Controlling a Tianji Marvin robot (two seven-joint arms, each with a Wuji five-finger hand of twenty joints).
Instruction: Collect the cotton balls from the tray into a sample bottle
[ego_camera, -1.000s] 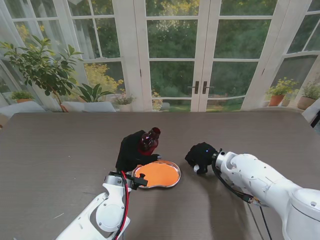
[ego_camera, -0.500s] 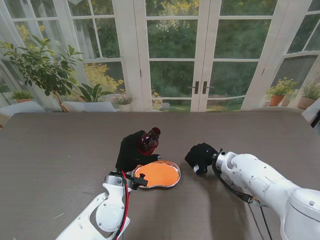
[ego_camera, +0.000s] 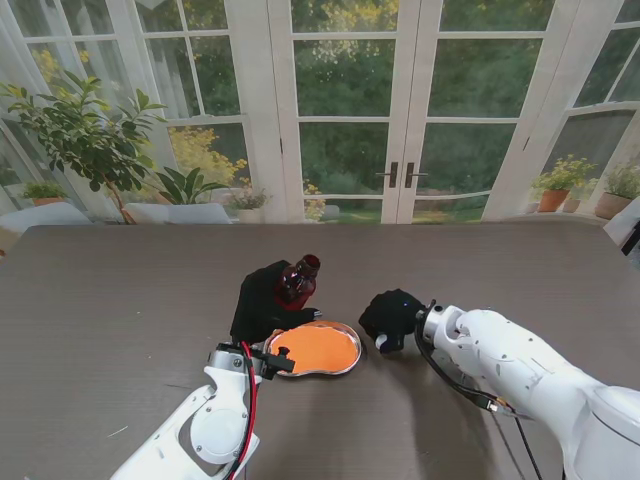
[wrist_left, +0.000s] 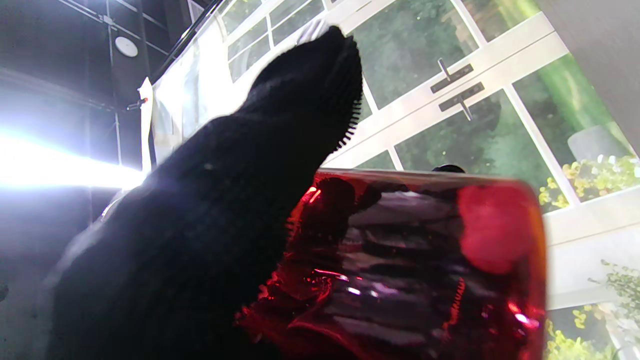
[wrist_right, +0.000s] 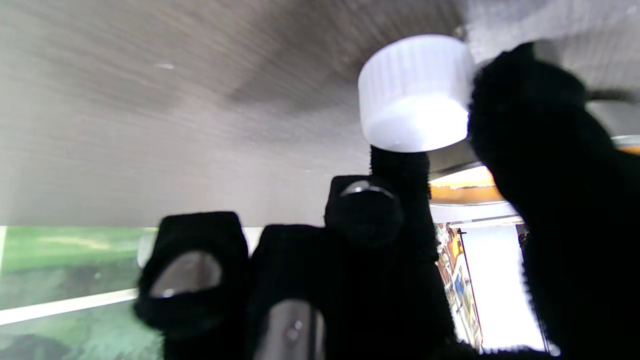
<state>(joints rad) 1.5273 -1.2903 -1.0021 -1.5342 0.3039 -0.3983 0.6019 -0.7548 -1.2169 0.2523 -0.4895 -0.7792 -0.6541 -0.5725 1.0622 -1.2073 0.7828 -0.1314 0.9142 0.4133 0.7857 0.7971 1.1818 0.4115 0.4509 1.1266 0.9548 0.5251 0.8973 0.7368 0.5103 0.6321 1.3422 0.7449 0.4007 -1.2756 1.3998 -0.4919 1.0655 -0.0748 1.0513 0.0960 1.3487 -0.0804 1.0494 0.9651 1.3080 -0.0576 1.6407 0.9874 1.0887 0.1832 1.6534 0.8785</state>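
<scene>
My left hand (ego_camera: 262, 300) is shut on a dark red sample bottle (ego_camera: 298, 276), held tilted with its open neck pointing away from me, just past the far edge of the tray. In the left wrist view the bottle (wrist_left: 415, 260) fills the frame beside the gloved hand (wrist_left: 200, 225). The tray (ego_camera: 345, 362) is a metal-rimmed dish with an orange floor; no cotton ball shows on it. My right hand (ego_camera: 390, 316) sits right of the tray, shut on a white screw cap (ego_camera: 381, 342). The right wrist view shows the cap (wrist_right: 415, 92) pinched between thumb and a finger, with the tray rim (wrist_right: 465, 185) close behind.
The dark wooden table (ego_camera: 120, 300) stretches wide around the tray. Glass doors (ego_camera: 400, 120) and potted plants (ego_camera: 85, 130) stand beyond the table's far edge. A black cable (ego_camera: 470, 395) hangs along my right forearm.
My right hand has slid left toward the tray with the white cap in it. The left hand and bottle have stayed where they were.
</scene>
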